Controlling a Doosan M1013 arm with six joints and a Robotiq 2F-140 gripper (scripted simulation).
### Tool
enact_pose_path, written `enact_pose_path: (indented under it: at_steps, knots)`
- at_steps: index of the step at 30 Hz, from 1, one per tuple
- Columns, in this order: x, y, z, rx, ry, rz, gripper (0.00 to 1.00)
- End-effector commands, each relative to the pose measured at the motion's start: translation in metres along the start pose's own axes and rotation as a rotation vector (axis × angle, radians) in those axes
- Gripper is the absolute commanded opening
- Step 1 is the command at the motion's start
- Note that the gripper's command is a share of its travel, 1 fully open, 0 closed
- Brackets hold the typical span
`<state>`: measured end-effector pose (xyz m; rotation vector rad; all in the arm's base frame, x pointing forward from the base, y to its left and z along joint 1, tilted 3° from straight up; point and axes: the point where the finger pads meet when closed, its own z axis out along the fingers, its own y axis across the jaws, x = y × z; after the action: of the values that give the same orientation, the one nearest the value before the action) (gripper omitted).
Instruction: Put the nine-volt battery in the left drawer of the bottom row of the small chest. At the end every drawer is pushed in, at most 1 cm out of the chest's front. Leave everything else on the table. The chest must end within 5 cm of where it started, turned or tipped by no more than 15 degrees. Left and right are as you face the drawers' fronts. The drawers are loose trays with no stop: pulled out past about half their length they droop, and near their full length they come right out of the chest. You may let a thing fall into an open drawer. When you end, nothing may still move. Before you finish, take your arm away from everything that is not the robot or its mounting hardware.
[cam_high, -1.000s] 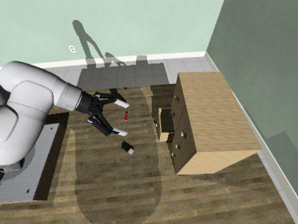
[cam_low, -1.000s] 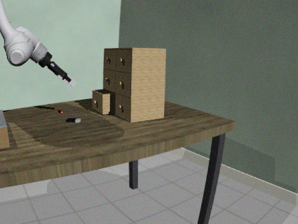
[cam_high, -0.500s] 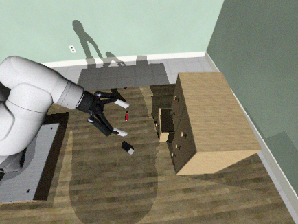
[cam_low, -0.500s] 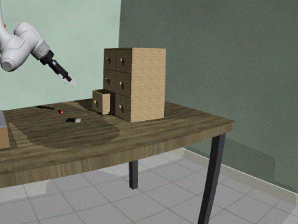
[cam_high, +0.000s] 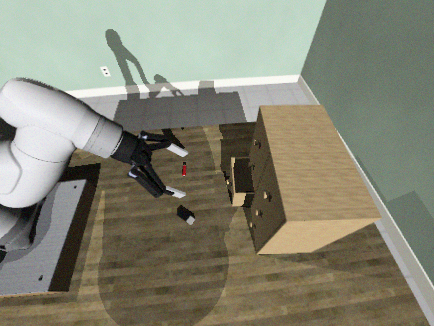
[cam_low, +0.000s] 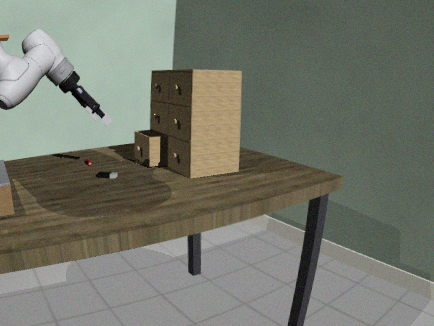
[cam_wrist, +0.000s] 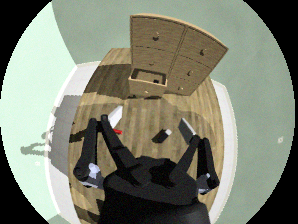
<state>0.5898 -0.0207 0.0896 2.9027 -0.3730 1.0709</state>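
Note:
The nine-volt battery (cam_high: 186, 215), black with a silver end, lies on the wooden table in front of the chest; it also shows in the side view (cam_low: 107, 175) and the wrist view (cam_wrist: 161, 136). The small wooden chest (cam_high: 300, 175) stands at the right with two columns of three drawers. Its bottom-left drawer (cam_high: 241, 182) is pulled partly out and looks empty; the others are in. My gripper (cam_high: 176, 171) is open and empty. It hangs well above the table, up and to the left of the battery, pointing toward the chest (cam_wrist: 176, 52).
A small red object (cam_high: 184, 169) lies on the table beyond the battery. A thin black shadow (cam_low: 66, 156) lies farther back. The arm's grey base plate (cam_high: 40, 235) is at the left. The table's edge runs close behind the chest on the right.

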Motion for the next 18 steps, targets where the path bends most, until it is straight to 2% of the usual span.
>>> enact_pose_path:
  at_steps: [1, 18]
  knots:
    - [0.0005, -0.0007, -0.0008, -0.029, -0.055, -0.001, 1.0]
    - [0.0033, -0.0008, -0.0036, -0.029, -0.177, 0.0, 1.0]
